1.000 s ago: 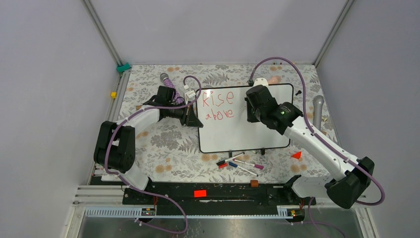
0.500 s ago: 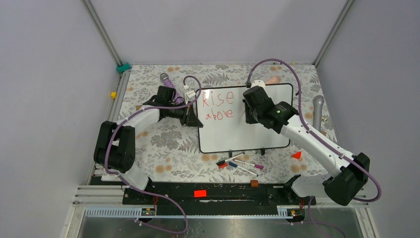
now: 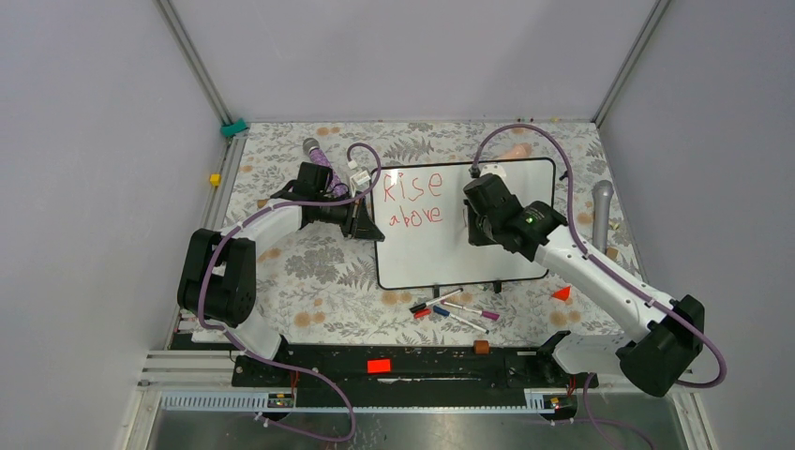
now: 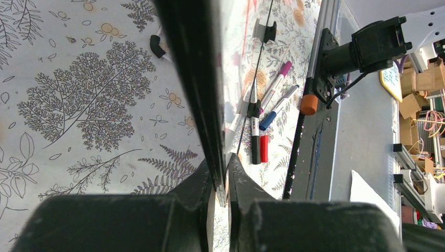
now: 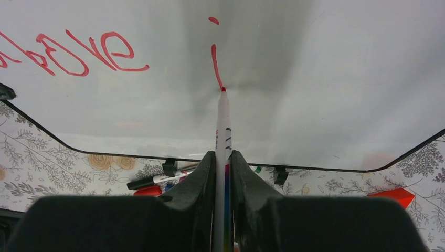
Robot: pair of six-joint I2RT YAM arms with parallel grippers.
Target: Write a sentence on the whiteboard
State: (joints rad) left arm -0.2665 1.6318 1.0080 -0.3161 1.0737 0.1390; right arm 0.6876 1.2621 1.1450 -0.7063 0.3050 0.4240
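The right gripper (image 5: 223, 157), clamped on a red-tipped marker (image 5: 222, 118), has pulled down a fresh "i" (image 5: 215, 63) after "above"; the sentence (image 3: 413, 200) seems about half done; the left gripper (image 4: 220, 170) pinches the left rim of the whiteboard (image 3: 450, 258), which lies mid-table toward the far edge.

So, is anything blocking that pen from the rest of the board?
Nothing visible. The red-tipped white marker in the right arm's jaws touches the glossy white whiteboard beside the red handwritten letters; bare board lies ahead.
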